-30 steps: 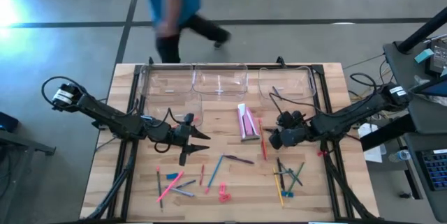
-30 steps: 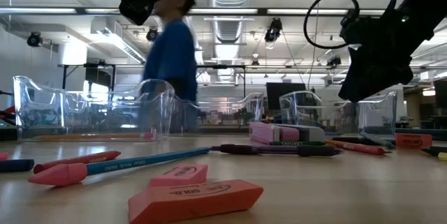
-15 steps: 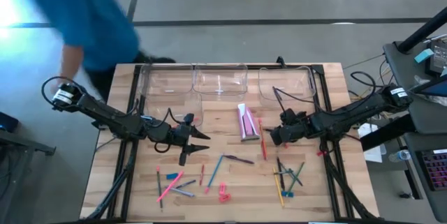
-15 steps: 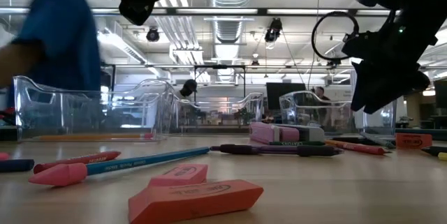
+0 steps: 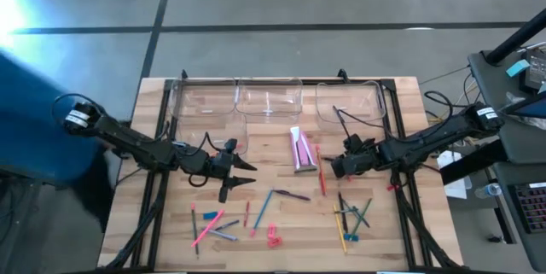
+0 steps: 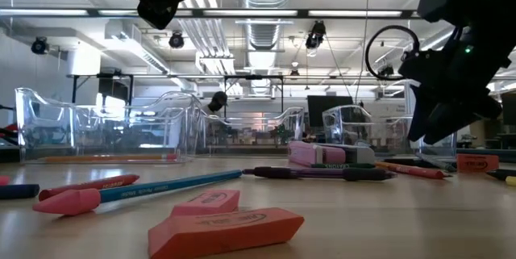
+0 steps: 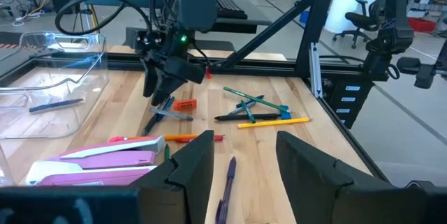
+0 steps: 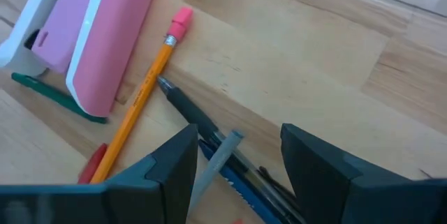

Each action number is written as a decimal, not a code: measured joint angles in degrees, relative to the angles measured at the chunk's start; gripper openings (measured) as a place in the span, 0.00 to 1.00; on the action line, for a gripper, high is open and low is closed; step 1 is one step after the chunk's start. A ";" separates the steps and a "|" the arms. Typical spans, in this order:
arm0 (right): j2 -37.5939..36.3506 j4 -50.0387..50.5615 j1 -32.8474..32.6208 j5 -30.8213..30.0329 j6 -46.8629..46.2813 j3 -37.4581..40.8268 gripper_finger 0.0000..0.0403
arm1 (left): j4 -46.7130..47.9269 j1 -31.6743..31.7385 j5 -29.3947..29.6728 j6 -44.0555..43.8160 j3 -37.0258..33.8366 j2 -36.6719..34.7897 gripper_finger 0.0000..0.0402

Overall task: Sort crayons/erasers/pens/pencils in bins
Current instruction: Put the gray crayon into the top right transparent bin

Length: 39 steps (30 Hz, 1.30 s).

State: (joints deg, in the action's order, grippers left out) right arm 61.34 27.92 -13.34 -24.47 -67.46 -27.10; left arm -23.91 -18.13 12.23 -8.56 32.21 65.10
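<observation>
Two arms: both hang over the bench; only the right one is changing.
Right gripper: over the last second it drops lower, seen from table height, and settles over a bundle of pens at about 3 o'clock from the bench centre.
Right fingers: part open, straddling the dark and grey pens and holding nothing; an orange pencil and a pink case lie just beside the gap.
Left gripper: no shift across the same second; it hovers at about 9 o'clock from centre, its fingers parted and empty.
Person: the figure in blue that walked past the far edge is now out at about 9 o'clock beyond the bench, clear of the arms.
Erasers: untouched at the near edge, about 6 o'clock, among pencils and crayons.
Bins: lined along the far edge at 12 o'clock; most of the row looks bare from above, and one dark pen lies in the right-hand one.
Meaning for the task: sorting seems barely begun. The descent reads as an approach to a pen pick, and since several sticks touch one another, the closing fingers may catch more than one.
</observation>
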 joint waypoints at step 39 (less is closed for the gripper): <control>7.76 -5.05 0.00 0.46 -0.50 0.38 0.14 | 0.47 -0.02 0.00 0.00 -0.04 0.00 0.35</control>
State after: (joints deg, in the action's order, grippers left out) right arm 69.10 22.87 -13.34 -24.01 -67.96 -26.72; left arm -23.44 -18.15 12.23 -8.56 32.16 65.10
